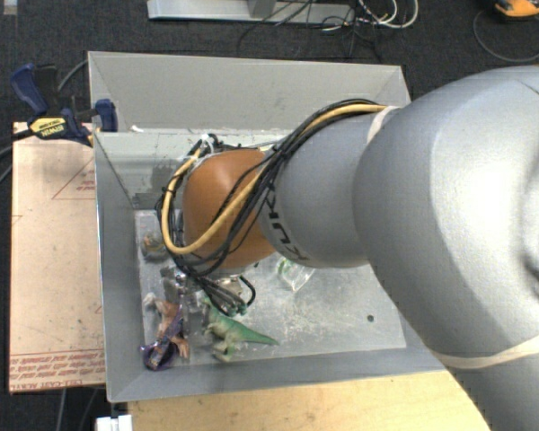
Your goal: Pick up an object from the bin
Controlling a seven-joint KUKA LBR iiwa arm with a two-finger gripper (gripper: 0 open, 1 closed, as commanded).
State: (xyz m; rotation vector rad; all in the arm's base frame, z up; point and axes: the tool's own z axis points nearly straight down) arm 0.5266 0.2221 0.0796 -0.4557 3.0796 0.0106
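Count, robot: one arm [449, 223] is reaching in from the right, and it is carrying one orange cover [216, 196] and one gripper [187, 305].
Count, cables: a bundle of yellow and black cables [173, 214] is looping round the cover; the number of strands is not clear.
Count, bin: one grey bin [117, 277] is holding all the loose things.
Count, things: five are showing, namely one dinosaur [238, 333], one tan figure [164, 312], one purple toy [162, 353], one clear piece [295, 277] and one brown bit [151, 241].
Gripper: it is hanging low over the near-left corner. How far it is standing open cannot be told, and nothing is showing in its hold.
Nearest things: the tan figure is lying just left of the gripper, the dinosaur just to its near right, and the purple toy nearer, by the bin's near wall. The three are making a small heap.
Dinosaur: it is green and spiky-backed, and it is pointing a long thin tail to the right.
Purple toy: it is dark, glossy and curled.
Others: the clear piece is lying mid-floor under the arm, and the brown bit is sitting by the left wall, farther back.
Writing: black letters [274, 227] are running along the arm's grey casing, turned on their side and reading KUKA.
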